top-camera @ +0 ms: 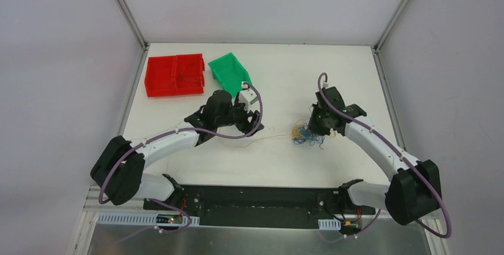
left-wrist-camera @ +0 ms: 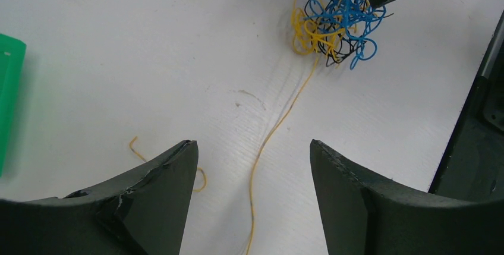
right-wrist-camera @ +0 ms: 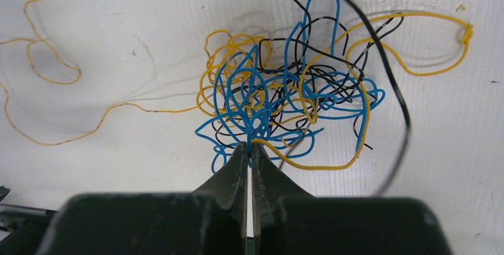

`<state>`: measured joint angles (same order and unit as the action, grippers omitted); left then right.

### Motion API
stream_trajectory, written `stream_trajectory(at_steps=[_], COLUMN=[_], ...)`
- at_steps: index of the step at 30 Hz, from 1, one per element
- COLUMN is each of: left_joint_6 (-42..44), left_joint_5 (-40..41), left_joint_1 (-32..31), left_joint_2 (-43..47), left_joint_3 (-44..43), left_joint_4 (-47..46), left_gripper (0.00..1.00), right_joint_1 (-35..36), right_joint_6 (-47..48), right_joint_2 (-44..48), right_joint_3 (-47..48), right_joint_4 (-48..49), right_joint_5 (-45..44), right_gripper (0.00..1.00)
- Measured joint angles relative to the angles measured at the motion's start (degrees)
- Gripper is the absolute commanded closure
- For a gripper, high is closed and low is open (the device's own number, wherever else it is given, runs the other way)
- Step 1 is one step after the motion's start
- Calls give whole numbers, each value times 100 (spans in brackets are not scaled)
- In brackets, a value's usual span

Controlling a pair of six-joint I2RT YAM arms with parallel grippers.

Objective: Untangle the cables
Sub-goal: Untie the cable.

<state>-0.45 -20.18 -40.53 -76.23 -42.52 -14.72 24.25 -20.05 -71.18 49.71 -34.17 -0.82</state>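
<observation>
The cables are a small knotted clump (top-camera: pixel 304 134) of thin blue, yellow-orange and black wires on the white table. It also shows in the right wrist view (right-wrist-camera: pixel 279 100) and the left wrist view (left-wrist-camera: pixel 336 20). One long yellow strand (left-wrist-camera: pixel 270 136) trails out of the clump to the left (right-wrist-camera: pixel 154 111). My right gripper (right-wrist-camera: pixel 250 144) is shut on blue and yellow wires at the clump's near edge (top-camera: pixel 318 125). My left gripper (left-wrist-camera: pixel 252 145) is open and empty, its jaws straddling the yellow strand from above (top-camera: pixel 241 121).
A red bin (top-camera: pixel 175 75) and a green bin (top-camera: pixel 230 71) stand at the back left; the green bin's edge shows in the left wrist view (left-wrist-camera: pixel 9 88). A short yellow wire piece (left-wrist-camera: pixel 138 148) lies by my left finger. A black wire (right-wrist-camera: pixel 392 76) loops out to the right.
</observation>
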Motion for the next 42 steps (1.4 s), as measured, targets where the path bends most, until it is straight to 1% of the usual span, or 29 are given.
stream_trajectory(at_steps=[4,8,14,25,32,34,36,37,42], left_joint_6=[111,186,365,492,490,490,490,490,490], left_joint_5=[-227,-501,-726,-1141,-1440,-1521,-1580,-1596,-1676], left_joint_1=[0,-7,-87,-243,-437,-492,-529,-557,-605], left_joint_2=[-96,-376,-953,-1421,-1917,-2015,-2096,-2138,-2310], left_joint_3=[66,63,-11,-457,-761,-782,-815,-844,-964], left_joint_4=[-496,-907,-1099,-1377,-1416,-1414,-1397,-1362,-1322], left_gripper=[30,30,31,30,33,36,42,43,44], right_joint_1=[0,0,0,0,0,0,0,0,0], right_joint_6=[44,85,116,127,127,127,127,127,125], right_joint_2=[236,435,514,664,682,684,684,684,684], right_joint_3=[96,221,302,411,437,439,439,439,439], right_joint_4=[-140,-282,-398,-566,-584,-597,-612,-619,-623], right_joint_5=[195,315,389,481,503,507,518,518,525], right_gripper=[100,100,100,100,100,100,100,100,100])
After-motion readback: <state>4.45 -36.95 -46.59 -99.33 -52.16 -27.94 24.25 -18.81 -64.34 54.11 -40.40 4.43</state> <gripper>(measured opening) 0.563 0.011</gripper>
